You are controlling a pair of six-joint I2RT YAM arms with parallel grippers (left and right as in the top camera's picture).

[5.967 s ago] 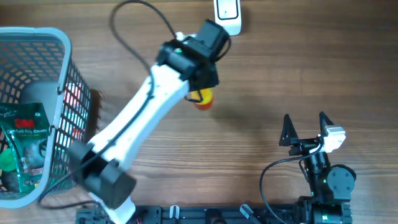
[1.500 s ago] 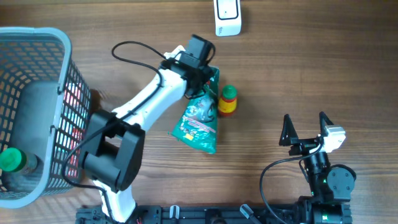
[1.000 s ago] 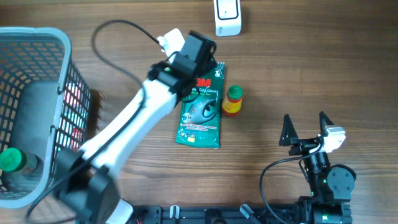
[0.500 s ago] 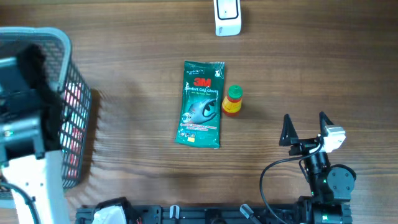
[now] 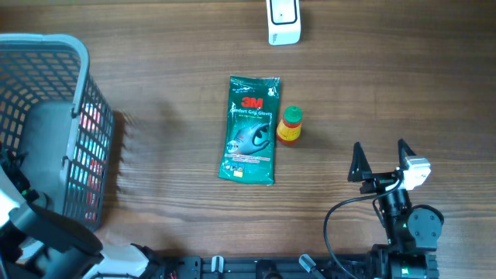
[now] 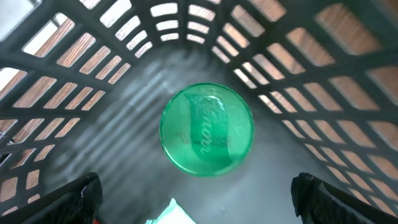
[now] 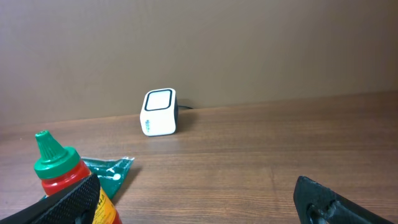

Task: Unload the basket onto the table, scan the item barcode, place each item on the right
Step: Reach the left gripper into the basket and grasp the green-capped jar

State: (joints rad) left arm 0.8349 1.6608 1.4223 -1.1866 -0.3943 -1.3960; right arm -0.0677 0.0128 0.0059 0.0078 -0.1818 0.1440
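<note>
Left tool (image 6: 196, 190): released, jaws wide, down inside the basket (image 6: 305, 74)
Green-capped bottle (image 6: 207, 129): directly ahead, between the fingers
Right tool (image 5: 380, 147): released, empty
Sauce bottle (image 7: 57, 175), glove packet (image 7: 111, 170): ahead-left
Scanner (image 7: 159, 112): farther ahead

Green glove packet (image 5: 249, 129), red green-capped bottle (image 5: 290, 125), grey lattice basket (image 5: 46, 54), white scanner (image 5: 284, 22)

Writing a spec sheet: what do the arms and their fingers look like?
The right gripper has black, pointed fingers, a white block beside them, a looping black cable and a green light on its round black base. The left arm is white and black; its fingers are black.
</note>
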